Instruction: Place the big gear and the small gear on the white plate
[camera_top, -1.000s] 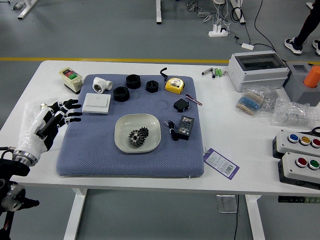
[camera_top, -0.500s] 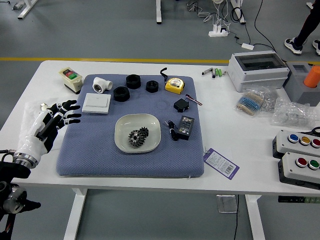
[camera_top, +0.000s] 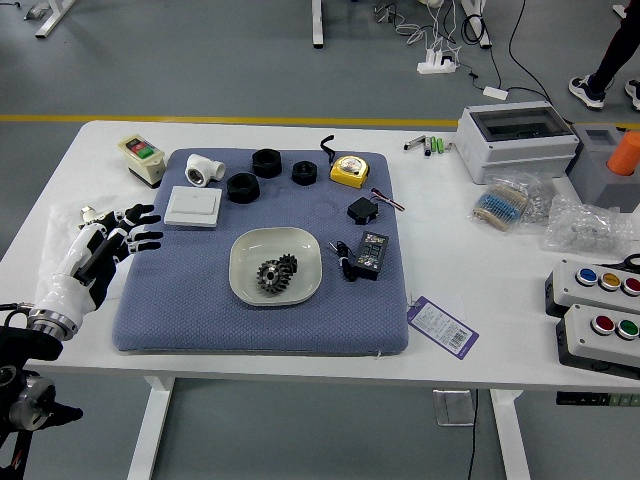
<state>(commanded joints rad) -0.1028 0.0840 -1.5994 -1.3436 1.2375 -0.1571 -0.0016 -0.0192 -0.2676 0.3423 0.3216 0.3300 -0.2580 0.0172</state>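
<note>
Two gears lay on the white plate (camera_top: 262, 242) at the centre of the frame: the big gear (camera_top: 272, 277) toward the plate's near side, the small gear (camera_top: 289, 263) just beyond it to the right, the pair seeming to touch. Both were inside the rim, so the task looked done, with probably nothing left but to keep the arm clear. The left hand (camera_top: 97, 252) was at the left of the frame, well apart from the plate, its fingers spread wide and holding nothing; the right hand was out of frame. On the bench (camera_top: 520, 330), a purple-edged tag (camera_top: 443, 327) by the lower right corner of the blue mat (camera_top: 200, 315) carried a barcode and lines of print too small to read. Pale markings showed on the black box (camera_top: 371, 256) right of the plate, again illegible. No brand could be made out on the yellow tape measure (camera_top: 350, 171) at upper centre, nor on the switch box (camera_top: 142, 160) at upper left, with its green and red buttons. A person's leg (camera_top: 612, 55) showed at upper right.
</note>
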